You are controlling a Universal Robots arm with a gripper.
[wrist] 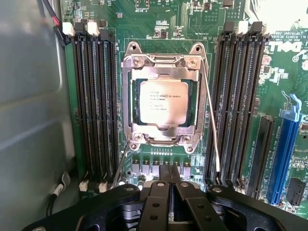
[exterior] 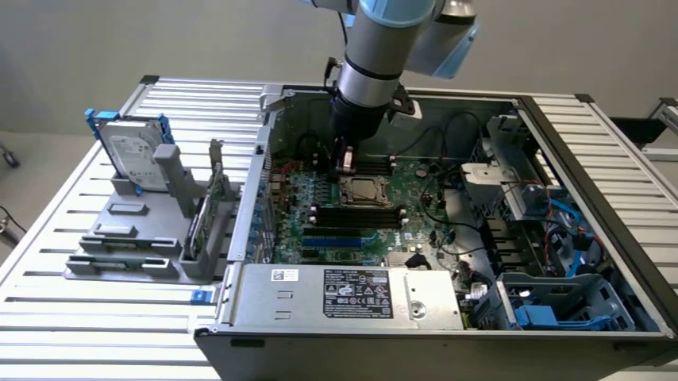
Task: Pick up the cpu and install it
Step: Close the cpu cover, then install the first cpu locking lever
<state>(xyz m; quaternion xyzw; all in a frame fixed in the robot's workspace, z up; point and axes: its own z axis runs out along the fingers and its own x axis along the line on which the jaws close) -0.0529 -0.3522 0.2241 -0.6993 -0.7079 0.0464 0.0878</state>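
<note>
Wrist view: where's the cpu (wrist: 162, 102)?
— Sitting in its socket frame on the green board (wrist: 168, 24), between black memory slots (wrist: 96, 106).
— And the gripper (wrist: 169, 185)?
— Fingers pressed together, empty, hanging near the cpu.
— Surroundings?
— Open computer case (exterior: 424, 351) on a slatted metal table (exterior: 106, 333), with a plain grey wall (exterior: 159, 40) behind.

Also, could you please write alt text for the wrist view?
The cpu chip sits inside a metal socket frame on a green circuit board, between rows of black memory slots. The shut tool is in the foreground.
</note>
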